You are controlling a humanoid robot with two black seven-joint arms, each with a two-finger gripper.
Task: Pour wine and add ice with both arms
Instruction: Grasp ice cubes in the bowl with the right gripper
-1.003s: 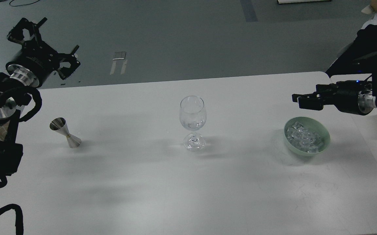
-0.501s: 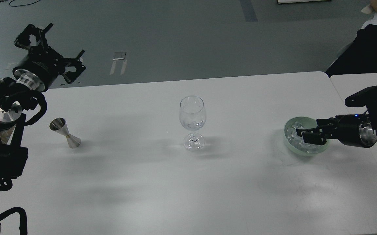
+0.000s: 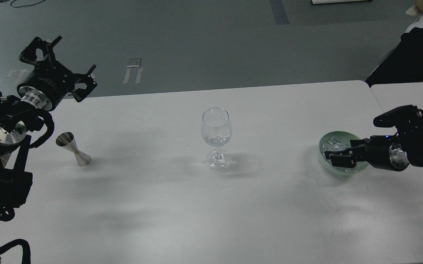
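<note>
Worktop (image 3: 211,205), white and broad, wide bare room in front. Black left arm's gripper (image 3: 55,62) hangs over the far-left edge, jaws spread apart. Black right arm's gripper (image 3: 338,158) reaches into the pale green bowl (image 3: 323,141) near the right edge; can't tell how its jaws stand. Clear stemmed wine glass (image 3: 216,137) stands centre, steel hourglass jigger (image 3: 74,149) well left. Clear ice cubes (image 3: 332,143) sit in the bowl.
</note>
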